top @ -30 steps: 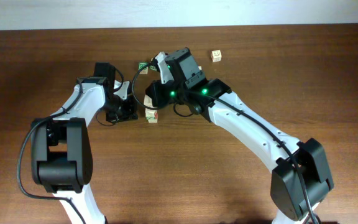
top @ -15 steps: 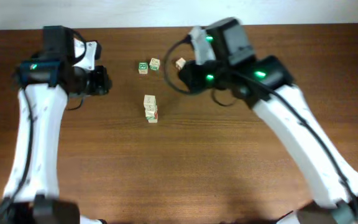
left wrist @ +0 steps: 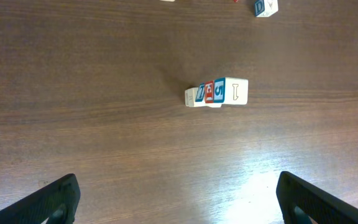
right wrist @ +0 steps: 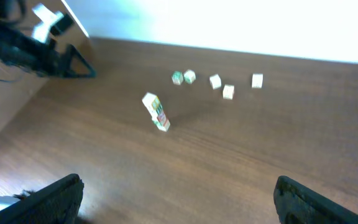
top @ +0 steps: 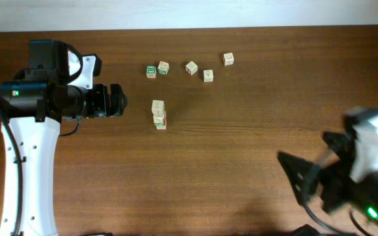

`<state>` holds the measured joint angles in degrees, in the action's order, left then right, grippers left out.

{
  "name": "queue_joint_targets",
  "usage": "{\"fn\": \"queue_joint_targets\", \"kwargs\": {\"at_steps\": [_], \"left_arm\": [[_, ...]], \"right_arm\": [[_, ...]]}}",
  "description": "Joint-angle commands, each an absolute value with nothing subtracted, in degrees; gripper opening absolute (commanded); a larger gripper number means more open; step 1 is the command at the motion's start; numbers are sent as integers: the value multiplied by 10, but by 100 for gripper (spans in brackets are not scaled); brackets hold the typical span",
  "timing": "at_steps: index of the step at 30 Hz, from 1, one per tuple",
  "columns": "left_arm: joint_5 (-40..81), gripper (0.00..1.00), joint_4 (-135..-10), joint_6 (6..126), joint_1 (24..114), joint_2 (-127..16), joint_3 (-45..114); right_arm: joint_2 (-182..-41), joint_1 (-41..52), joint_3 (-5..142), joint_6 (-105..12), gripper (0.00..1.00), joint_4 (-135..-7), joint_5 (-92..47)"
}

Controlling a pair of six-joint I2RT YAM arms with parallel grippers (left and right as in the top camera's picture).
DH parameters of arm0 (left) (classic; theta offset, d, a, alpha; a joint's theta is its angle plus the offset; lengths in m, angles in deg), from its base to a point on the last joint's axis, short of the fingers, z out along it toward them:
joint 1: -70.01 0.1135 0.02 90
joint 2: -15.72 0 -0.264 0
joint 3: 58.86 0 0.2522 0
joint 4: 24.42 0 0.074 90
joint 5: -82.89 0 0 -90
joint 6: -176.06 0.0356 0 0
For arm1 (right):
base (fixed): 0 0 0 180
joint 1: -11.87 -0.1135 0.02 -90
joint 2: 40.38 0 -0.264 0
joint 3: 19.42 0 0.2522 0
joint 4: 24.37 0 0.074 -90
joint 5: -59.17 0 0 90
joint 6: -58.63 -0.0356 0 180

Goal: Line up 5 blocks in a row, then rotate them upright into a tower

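Arms drawn back from blocks (top: 158, 114), left gripper (top: 115, 103) spread empty near them, right gripper (top: 293, 176) spread empty well apart, brown wooden table (top: 241, 131)

Right gripper (top: 307, 164): smeared by motion in the overhead view, fingers still separable. Right arm (top: 367, 154) behind it is blurred and runs off the lower edge. Right wrist view soft throughout: the stack of blocks (right wrist: 156, 112) far ahead of the claw and the loose cubes (right wrist: 215, 81) beyond are too small to read. Left wrist view: fingertips (left wrist: 51, 202) are cut by the lower edge, and an edge cube (left wrist: 265, 7) far ahead to the right is clipped at the top
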<state>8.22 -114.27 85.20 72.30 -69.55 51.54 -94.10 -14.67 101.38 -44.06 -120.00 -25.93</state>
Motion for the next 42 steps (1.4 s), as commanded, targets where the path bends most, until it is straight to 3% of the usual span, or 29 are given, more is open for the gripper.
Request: {"fn": "queue_joint_targets", "kwargs": {"at_steps": [1,4,9,13,19,23,28,33,42], "left_arm": [[79,99,-1144,859,723,-689,520],[79,99,-1144,859,723,-689,520],[79,99,-1144,859,723,-689,520],[79,99,-1144,859,723,-689,520],[79,99,-1144,859,723,-689,520],[79,99,-1144,859,723,-689,520],[79,99,-1144,859,723,-689,520],[79,99,-1144,859,723,-689,520],[79,99,-1144,859,723,-689,520]], "right_arm": [[-913,-144,1016,-438,98,-1198,-268],[-904,-143,1016,-436,99,-1226,-276],[-908,-143,987,-436,98,-1236,-412],[-876,-111,852,-433,98,-1106,-526],[-723,39,481,-333,98,-735,-353],[-609,97,269,-333,98,-591,-267],[-470,102,65,-333,98,-497,-263],[-417,102,-28,-333,98,-446,-263],[-406,100,-53,-333,98,-421,-263]]}}
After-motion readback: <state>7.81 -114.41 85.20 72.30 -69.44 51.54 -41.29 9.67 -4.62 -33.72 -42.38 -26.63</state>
